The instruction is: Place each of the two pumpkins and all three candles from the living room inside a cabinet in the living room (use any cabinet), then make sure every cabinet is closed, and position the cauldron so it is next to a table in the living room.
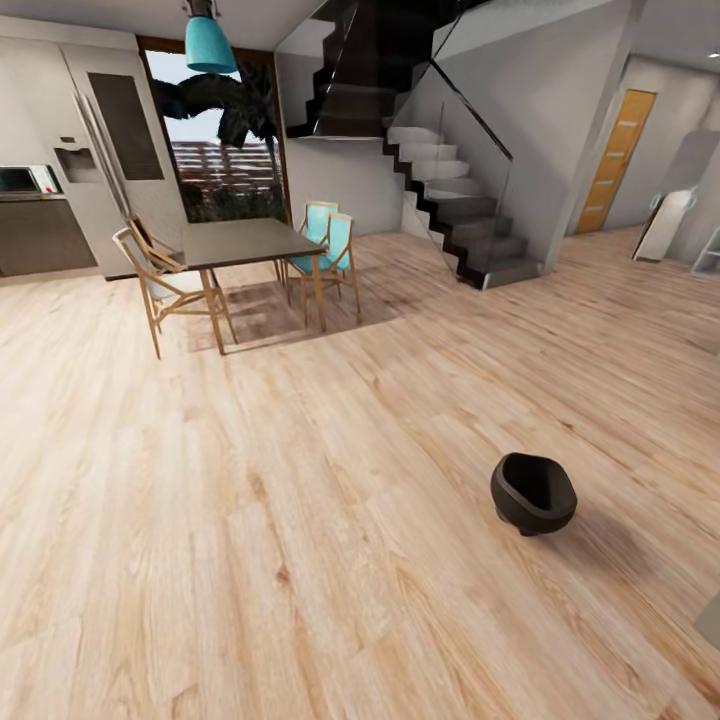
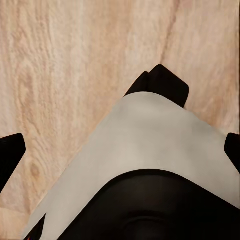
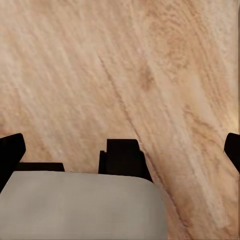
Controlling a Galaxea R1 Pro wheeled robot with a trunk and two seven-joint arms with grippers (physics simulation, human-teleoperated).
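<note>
A black round cauldron stands on the light wood plank floor at the right of the head view, tipped slightly so that its opening faces up and right. A dark dining table stands far from it at the back left. The pumpkins, the candles and the dark brown cabinet are out of view. In the left wrist view my left gripper hangs open over the floor, above a pale and black part of my own body. My right gripper is likewise open with nothing between its fingers.
Wooden chairs and teal chairs surround the table. A dark staircase with a glass rail rises at the back centre. A fridge stands at the back left and an orange door at the back right.
</note>
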